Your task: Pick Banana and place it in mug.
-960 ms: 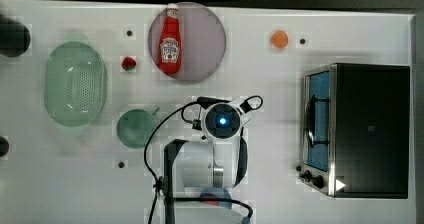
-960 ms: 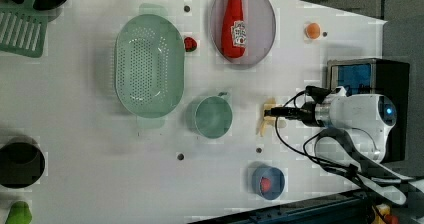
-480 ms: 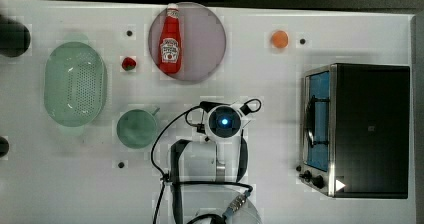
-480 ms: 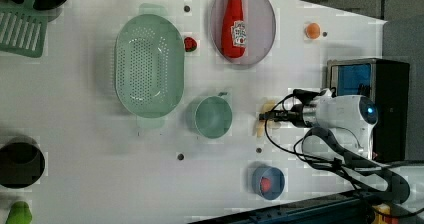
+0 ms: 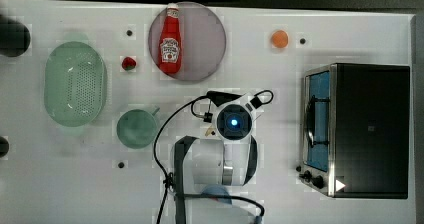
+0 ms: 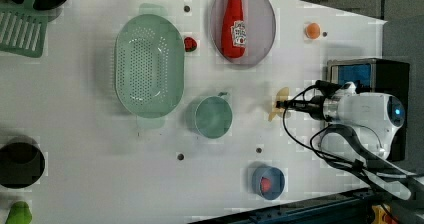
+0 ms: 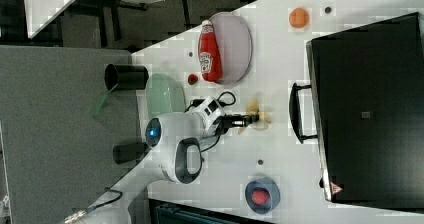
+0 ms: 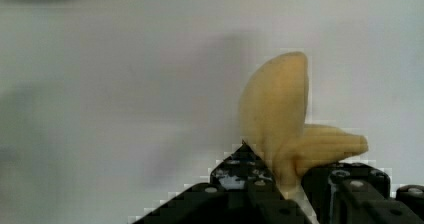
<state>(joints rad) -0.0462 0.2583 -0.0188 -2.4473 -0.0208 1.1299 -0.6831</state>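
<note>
Shifted sideways since a second ago, the tool (image 8: 287,184) is narrowed around the banana (image 8: 280,114), apparently gripped; the mug (image 6: 212,116) stands nearby, mid-bench.

The ketchup bottle (image 5: 170,46) bears a label, its wording unreadable.

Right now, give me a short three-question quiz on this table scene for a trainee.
1. True or false: the mug is empty.
2. What lies on the round plate? A, a ketchup bottle; B, a spoon; C, a sponge.
3. In the left view, on which side of the mug does the banana lie?
Key: 1 true; 2 A; 3 the left view's right.
</note>
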